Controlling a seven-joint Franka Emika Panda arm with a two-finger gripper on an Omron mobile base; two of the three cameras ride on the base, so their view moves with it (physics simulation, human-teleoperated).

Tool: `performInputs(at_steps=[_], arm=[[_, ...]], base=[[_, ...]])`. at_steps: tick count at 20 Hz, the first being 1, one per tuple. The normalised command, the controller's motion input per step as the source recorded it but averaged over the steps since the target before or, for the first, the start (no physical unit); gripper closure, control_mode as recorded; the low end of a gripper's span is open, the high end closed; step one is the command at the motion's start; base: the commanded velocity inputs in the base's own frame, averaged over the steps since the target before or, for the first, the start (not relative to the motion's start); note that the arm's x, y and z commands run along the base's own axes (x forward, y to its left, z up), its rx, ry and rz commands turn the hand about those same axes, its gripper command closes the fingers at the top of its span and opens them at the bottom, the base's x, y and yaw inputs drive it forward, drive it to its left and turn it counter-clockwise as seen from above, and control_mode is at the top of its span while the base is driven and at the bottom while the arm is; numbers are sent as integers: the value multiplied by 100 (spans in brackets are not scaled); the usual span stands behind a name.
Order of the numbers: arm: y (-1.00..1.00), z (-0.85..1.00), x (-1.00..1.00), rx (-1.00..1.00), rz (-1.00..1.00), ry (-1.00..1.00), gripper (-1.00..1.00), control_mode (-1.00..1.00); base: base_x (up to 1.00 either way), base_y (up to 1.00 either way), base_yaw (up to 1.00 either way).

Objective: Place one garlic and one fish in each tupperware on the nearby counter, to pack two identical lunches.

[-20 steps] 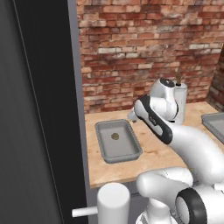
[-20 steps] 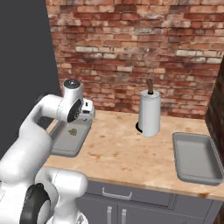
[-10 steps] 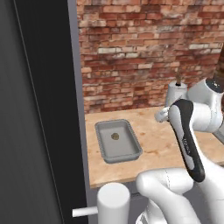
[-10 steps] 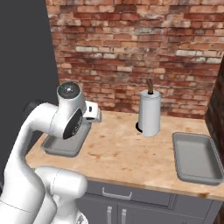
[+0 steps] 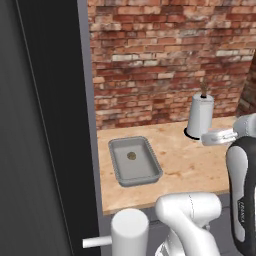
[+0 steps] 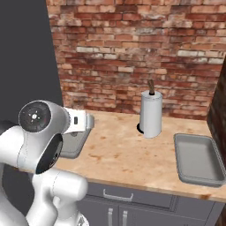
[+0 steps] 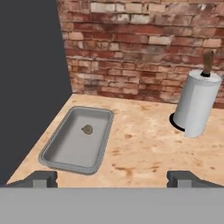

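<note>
Grey tupperware [image 7: 76, 140] holding garlic [image 7: 87, 129] lies ahead-left of my end effector [image 7: 113, 178]; fingertips wide apart, empty.

We see two grey tubs on the wood-grain counter [image 6: 119, 154]. The left tub [image 7: 57, 153] sits beside the dark wall and holds one small brownish round lump [image 7: 87, 129], likely the garlic, near its far middle. The right tub [image 6: 185, 170] sits near the counter's right end, well apart; we see nothing inside it.
</note>
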Motion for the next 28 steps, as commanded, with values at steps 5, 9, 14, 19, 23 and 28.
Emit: performInputs(at_steps=[5, 9, 14, 19, 23, 28], arm=[[8, 58, -97, -7, -2, -30, -100, -100], [0, 35, -50, -4, -5, -3, -100, 100], [0, 0, 0, 0, 0, 0, -100, 100], [0, 0, 0, 0, 0, 0, -100, 100], [0, 0, 0, 0, 0, 0, -100, 100], [0, 0, 0, 0, 0, 0, -100, 100]], base=[[0, 0, 0], [-14, 0, -1], [-60, -9, -1], [-92, -29, 0], [-100, -17, -3], [-100, 2, -4]])
